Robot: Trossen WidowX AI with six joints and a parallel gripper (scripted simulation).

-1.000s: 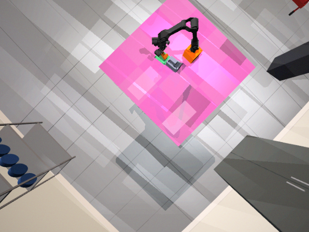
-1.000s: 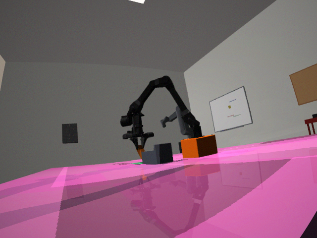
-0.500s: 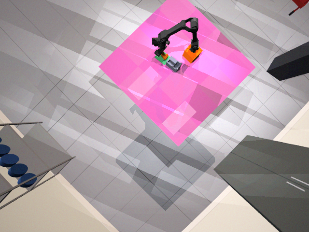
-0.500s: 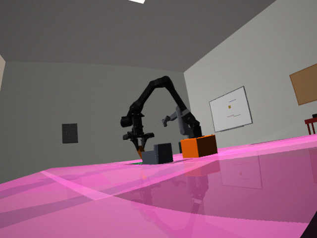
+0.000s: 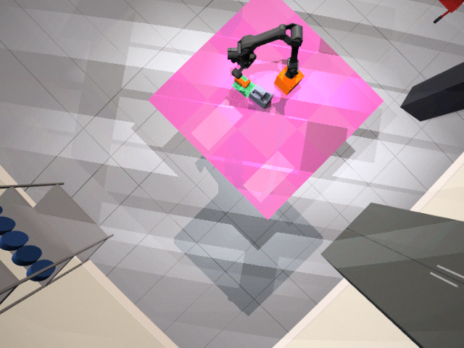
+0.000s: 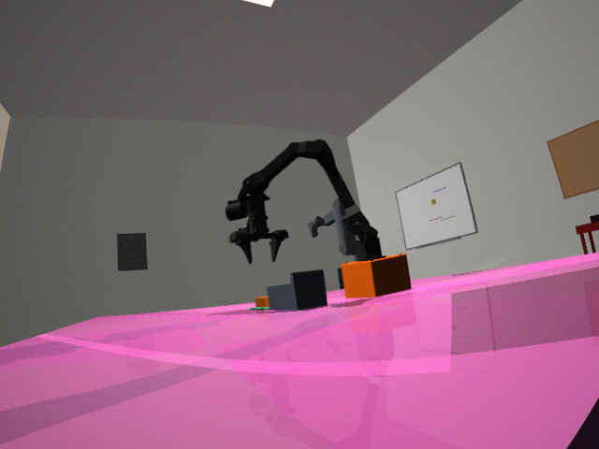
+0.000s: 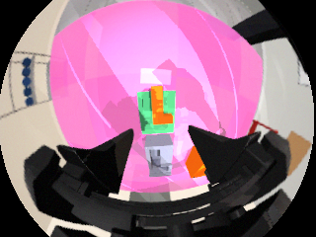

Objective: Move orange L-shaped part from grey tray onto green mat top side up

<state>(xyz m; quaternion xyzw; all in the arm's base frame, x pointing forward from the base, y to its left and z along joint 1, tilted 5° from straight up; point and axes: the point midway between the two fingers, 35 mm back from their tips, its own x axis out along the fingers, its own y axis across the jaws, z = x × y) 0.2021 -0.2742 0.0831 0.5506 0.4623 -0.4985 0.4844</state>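
The arm arched over, pincer (image 6: 260, 251) pointing down above the green mat (image 7: 148, 102). The pincer was released and empty. The orange part (image 7: 158, 109) lay flat on the mat.

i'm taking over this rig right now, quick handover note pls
End effector: open, holding nothing, raised above the mat with its fingers spread.
Orange L-shaped part: lying flat on the green mat, clear of the fingers.
Grey tray: beside the mat, pocket vacant.
Done: part tipped, lifted out, placed on the mat, released.
Left: nothing obvious; confirm the top side faces up, which these views are too small to settle, then retract the arm.
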